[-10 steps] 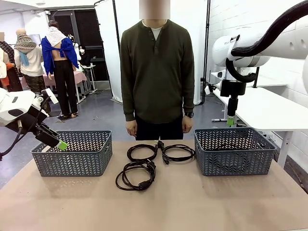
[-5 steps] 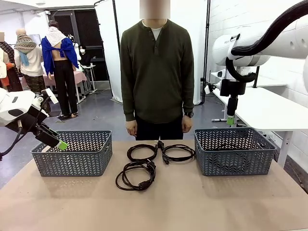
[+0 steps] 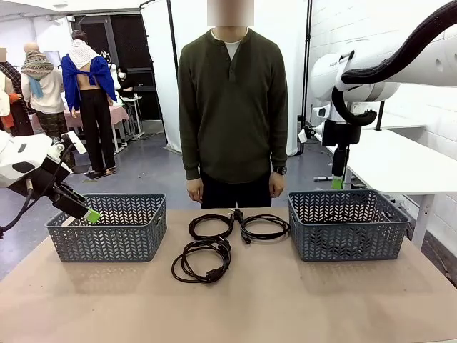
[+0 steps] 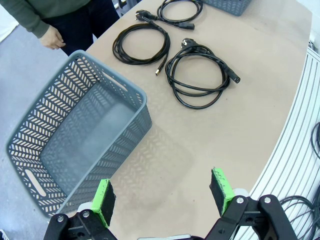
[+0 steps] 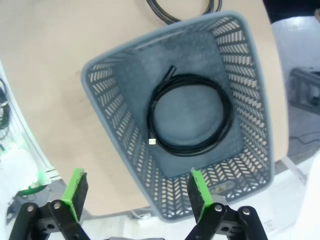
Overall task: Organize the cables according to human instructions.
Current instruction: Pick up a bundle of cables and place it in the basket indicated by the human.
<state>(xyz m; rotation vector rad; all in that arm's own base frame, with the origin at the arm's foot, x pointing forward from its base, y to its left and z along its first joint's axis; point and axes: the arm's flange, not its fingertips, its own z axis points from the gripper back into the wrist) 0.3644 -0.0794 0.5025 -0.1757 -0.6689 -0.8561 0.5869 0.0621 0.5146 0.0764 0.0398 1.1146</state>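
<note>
We note a grey basket [image 3: 107, 232] at the table's [image 3: 285, 300] left end, a second basket [image 3: 348, 241] at its right — a person [image 3: 233, 107] stands behind.

Front camera: robot's side, facing across the table [image 3: 285, 300] to the person [image 3: 232, 107]. My left wrist camera looks down obliquely, from height, on the left basket [image 4: 50, 110] and the cables [image 4: 188, 43]. My right wrist camera peers straight into the right basket [image 5: 115, 125]. The front view shares both baskets.
</note>
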